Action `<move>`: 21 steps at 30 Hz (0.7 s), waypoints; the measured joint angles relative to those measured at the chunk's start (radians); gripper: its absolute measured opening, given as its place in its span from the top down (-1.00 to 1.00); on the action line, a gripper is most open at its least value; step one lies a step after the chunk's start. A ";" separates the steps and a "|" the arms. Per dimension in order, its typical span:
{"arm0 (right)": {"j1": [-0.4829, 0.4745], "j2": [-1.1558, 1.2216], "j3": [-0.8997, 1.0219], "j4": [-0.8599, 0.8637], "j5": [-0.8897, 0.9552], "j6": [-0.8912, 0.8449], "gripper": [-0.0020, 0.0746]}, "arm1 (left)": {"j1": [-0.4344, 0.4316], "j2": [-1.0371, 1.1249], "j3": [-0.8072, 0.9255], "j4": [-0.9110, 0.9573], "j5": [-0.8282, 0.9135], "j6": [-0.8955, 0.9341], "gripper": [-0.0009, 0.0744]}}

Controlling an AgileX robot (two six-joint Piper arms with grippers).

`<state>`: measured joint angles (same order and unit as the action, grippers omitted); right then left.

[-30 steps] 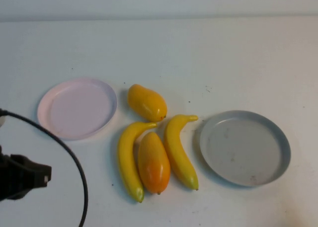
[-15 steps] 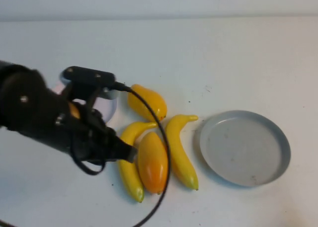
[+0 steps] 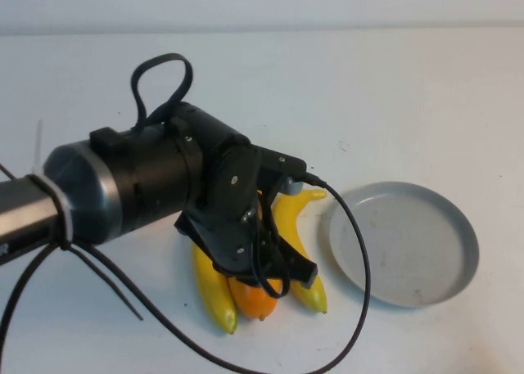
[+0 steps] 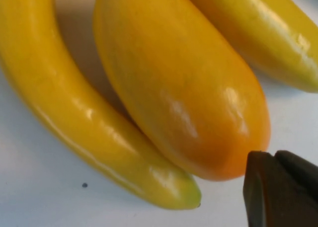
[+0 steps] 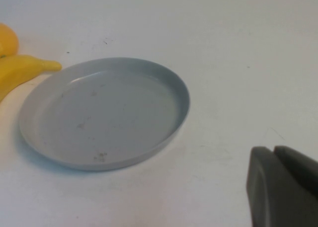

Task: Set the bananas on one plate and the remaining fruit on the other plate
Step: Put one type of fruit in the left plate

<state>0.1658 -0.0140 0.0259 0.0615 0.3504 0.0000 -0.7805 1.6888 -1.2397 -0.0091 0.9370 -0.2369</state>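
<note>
Two bananas lie in the middle of the table, one on the left (image 3: 210, 290) and one on the right (image 3: 297, 220). Between them lies an orange mango-like fruit (image 3: 259, 303). My left arm (image 3: 164, 177) reaches over them and hides the pink plate and the second oval fruit. My left gripper (image 4: 275, 160) is shut and empty, just off the near end of the orange fruit (image 4: 184, 88), apart from it. The grey plate (image 3: 446, 218) is bare at the right. My right gripper (image 5: 273, 152) is shut and empty, low over the table beside that plate (image 5: 169, 83).
A black cable (image 3: 356, 292) loops from the left arm over the table in front of the fruit, close to the grey plate's near-left rim. A banana's tip (image 5: 30, 67) lies close to the grey plate's rim.
My left arm has swung in from the left edge, across the pink plate, to above the fruit cluster. It now covers the pink plate and the far oval fruit. Nothing on the table has moved.
</note>
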 joint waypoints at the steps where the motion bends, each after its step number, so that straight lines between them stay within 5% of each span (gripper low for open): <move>1: 0.000 0.000 0.000 0.000 0.000 0.000 0.99 | -0.002 0.012 -0.006 0.009 -0.002 -0.005 0.99; 6: 0.000 0.000 0.000 0.000 0.000 0.000 0.99 | -0.003 0.032 -0.025 0.026 -0.065 -0.003 0.90; 9: 0.000 0.000 0.000 0.000 0.000 0.000 0.99 | -0.003 0.035 -0.025 0.037 -0.099 0.000 0.54; 15: 0.000 0.000 0.000 0.000 0.000 0.000 0.99 | -0.003 0.035 -0.025 0.050 -0.151 -0.037 -0.61; 21: 0.000 0.000 0.000 0.000 0.000 0.000 0.99 | -0.003 0.045 -0.036 0.055 -0.167 -0.126 -0.80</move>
<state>0.1658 -0.0140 0.0259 0.0615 0.3504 0.0000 -0.7840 1.7343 -1.2756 0.0459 0.7699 -0.3627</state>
